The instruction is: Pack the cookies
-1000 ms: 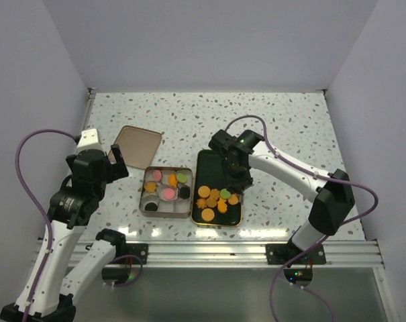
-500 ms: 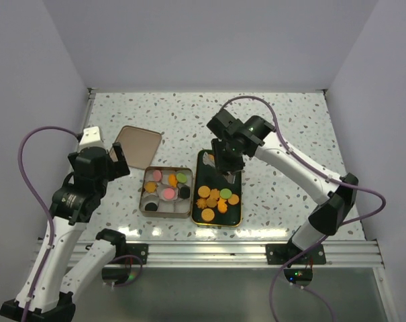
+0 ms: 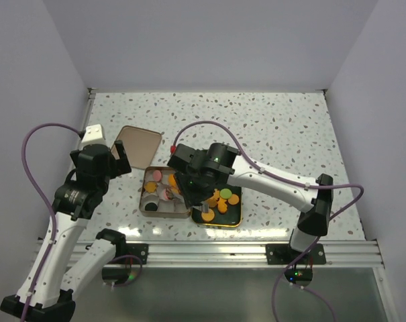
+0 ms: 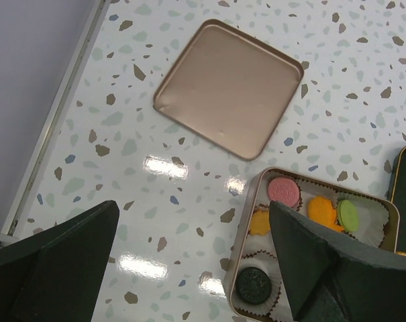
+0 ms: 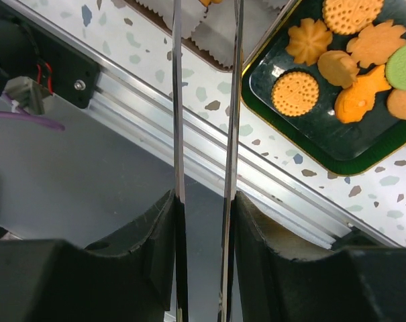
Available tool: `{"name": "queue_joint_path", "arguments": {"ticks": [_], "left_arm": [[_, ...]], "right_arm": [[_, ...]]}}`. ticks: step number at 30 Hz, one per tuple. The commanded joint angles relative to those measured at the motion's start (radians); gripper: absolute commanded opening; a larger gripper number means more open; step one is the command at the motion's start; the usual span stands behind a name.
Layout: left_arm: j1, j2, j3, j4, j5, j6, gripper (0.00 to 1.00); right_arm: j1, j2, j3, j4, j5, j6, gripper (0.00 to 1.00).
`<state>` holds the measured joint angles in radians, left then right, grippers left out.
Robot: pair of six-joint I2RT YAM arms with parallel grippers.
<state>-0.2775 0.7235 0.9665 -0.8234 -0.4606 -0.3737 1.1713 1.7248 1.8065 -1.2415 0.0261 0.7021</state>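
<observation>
Cookies [image 3: 223, 200] lie loose on the dark green tray [image 3: 219, 223]; in the right wrist view they are orange rounds and flower shapes [image 5: 350, 54] plus a green one. The tin [image 3: 143, 201] holds white paper cups with a pink cookie [image 4: 284, 191], an orange one [image 4: 322, 210], a green one [image 4: 349, 213] and a dark one [image 4: 254, 284]. My right gripper [image 3: 184, 191] hovers over the tin's right side. Its thin blades [image 5: 206, 13] are shut on a small orange cookie [image 5: 213, 2] above the paper cups. My left gripper [image 4: 189, 268] hangs open over bare table left of the tin.
The tin's copper lid [image 3: 137, 144] lies upside down behind the tin, also plain in the left wrist view [image 4: 229, 94]. The aluminium rail [image 5: 209, 161] runs along the table's near edge. White walls close in the left, back and right sides.
My right arm has swung left from the tray's back half to above the tin, keeping its blades at the same narrow width. The left arm has barely shifted.
</observation>
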Motion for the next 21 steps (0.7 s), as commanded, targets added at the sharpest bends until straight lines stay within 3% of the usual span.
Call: {"name": "queue_joint_path", "arguments": {"ticks": [1, 12, 21], "left_arm": [[-0.008, -0.013, -0.009, 0.052, -0.01, 0.018, 1.0], [-0.008, -0.015, -0.009, 0.05, -0.013, 0.016, 1.0], [-0.008, -0.01, -0.009, 0.05, -0.015, 0.016, 1.0]], "right_arm": [[0.021, 0.015, 0.036, 0.014, -0.015, 0.023, 0.29], [0.07, 0.073, 0.033, 0.04, -0.023, 0.02, 0.29], [0.071, 0.098, 0.025, 0.066, -0.023, 0.01, 0.41]]}}
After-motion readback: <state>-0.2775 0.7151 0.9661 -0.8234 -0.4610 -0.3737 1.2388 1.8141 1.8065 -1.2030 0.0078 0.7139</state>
